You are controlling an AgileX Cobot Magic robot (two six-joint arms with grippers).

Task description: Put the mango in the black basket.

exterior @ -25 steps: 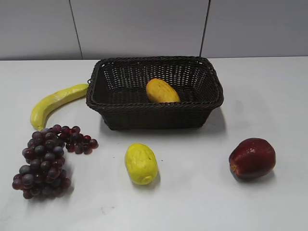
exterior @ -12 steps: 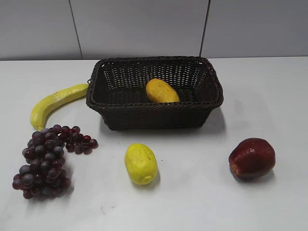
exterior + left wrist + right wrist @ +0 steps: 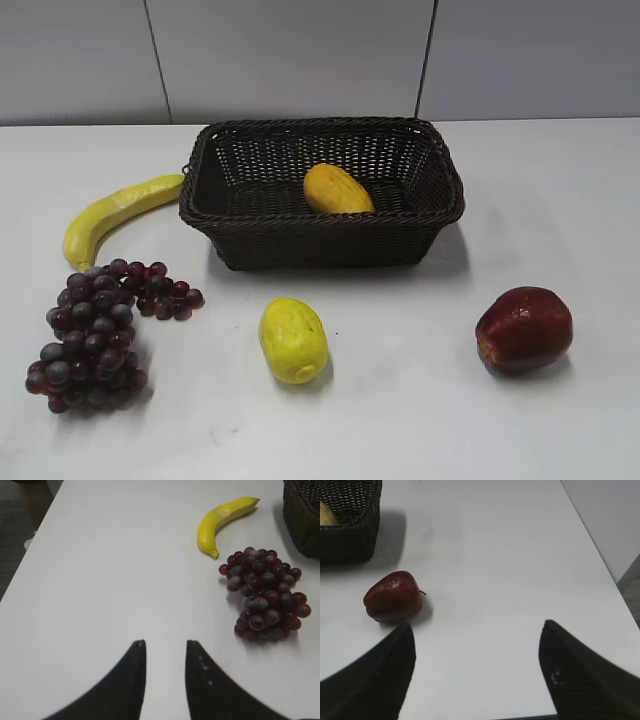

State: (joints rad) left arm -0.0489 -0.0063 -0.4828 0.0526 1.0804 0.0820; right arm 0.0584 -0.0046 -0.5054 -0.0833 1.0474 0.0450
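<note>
Right tool (image 3: 477, 630) spread wide, left tool (image 3: 164, 644) narrowly parted, both empty

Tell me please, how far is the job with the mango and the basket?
It looks done: the mango lies inside the black basket. Nothing is in hand: the right gripper stands wide open over bare table near the red apple, and the left gripper holds nothing. Nothing seems left to do.
</note>
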